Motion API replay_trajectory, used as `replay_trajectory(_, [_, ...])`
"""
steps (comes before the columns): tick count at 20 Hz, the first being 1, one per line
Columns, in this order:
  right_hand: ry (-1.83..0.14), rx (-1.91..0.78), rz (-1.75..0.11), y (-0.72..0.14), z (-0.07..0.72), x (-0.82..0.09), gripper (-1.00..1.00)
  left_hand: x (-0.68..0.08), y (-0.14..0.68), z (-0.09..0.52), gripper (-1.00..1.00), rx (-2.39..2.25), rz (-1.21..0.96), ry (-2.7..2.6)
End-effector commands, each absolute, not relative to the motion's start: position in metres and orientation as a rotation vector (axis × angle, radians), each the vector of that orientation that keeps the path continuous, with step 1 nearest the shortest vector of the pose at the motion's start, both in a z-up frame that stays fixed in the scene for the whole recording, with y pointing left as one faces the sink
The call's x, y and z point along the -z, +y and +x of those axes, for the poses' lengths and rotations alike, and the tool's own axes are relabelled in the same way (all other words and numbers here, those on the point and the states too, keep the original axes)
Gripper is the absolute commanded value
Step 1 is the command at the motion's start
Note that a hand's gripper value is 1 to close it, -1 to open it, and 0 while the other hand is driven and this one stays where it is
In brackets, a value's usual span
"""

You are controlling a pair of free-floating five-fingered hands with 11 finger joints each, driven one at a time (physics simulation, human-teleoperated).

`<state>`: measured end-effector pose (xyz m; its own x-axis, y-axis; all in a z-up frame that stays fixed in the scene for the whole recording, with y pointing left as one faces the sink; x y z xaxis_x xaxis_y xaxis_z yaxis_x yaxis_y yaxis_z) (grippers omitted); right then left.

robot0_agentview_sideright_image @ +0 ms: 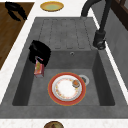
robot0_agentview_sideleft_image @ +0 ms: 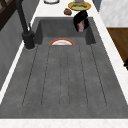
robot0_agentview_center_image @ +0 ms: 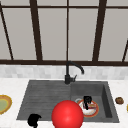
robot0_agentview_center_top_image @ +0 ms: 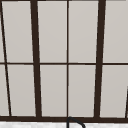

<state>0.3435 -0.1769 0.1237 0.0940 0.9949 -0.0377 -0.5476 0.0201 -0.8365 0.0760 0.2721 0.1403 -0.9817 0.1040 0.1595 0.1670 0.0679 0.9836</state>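
My right hand (robot0_agentview_center_image: 86, 100) hangs over the sink basin, shut on a small red and yellow box (robot0_agentview_sideright_image: 38, 69) that points down below its fingers. In the right side view this hand (robot0_agentview_sideright_image: 39, 52) is near the basin's front wall, left of a white plate with a red rim (robot0_agentview_sideright_image: 66, 88). The plate lies on the basin floor and carries a small brown piece (robot0_agentview_sideright_image: 75, 83). The same hand (robot0_agentview_sideleft_image: 80, 19) and box (robot0_agentview_sideleft_image: 80, 27) appear in the left side view, beyond the plate (robot0_agentview_sideleft_image: 61, 42). My left hand (robot0_agentview_center_image: 33, 120) floats idle, fingers relaxed, at the counter's front edge.
A big red ball (robot0_agentview_center_image: 67, 115) sits in front of the sink. A black faucet (robot0_agentview_center_image: 67, 75) stands behind the basin, with the ribbed draining board (robot0_agentview_center_image: 42, 100) to its left. A yellow dish (robot0_agentview_center_image: 3, 103) is on the left counter, a brown lump (robot0_agentview_center_image: 119, 100) on the right.
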Motion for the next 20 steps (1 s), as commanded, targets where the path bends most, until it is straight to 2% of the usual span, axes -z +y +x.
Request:
replay_trajectory(1, [-0.756,-1.405,-0.830,-0.160,0.350,-0.093,1.00,-0.140,0.272,0.076,0.00,2.094,-0.287,-2.261])
replay_trajectory(6, [-0.747,-1.460,-0.856,-0.151,0.372,-0.052,1.00,-0.140,0.272,0.076,0.00,2.094,-0.287,-2.261])
replay_trajectory(12, [-0.860,-1.404,-0.830,-0.166,0.391,-0.021,1.00,-0.140,0.272,0.076,0.00,2.094,-0.287,-2.261])
replay_trajectory(20, [-0.881,-1.437,-0.851,-0.170,0.429,0.037,1.00,-0.140,0.272,0.076,0.00,2.094,-0.287,-2.261])
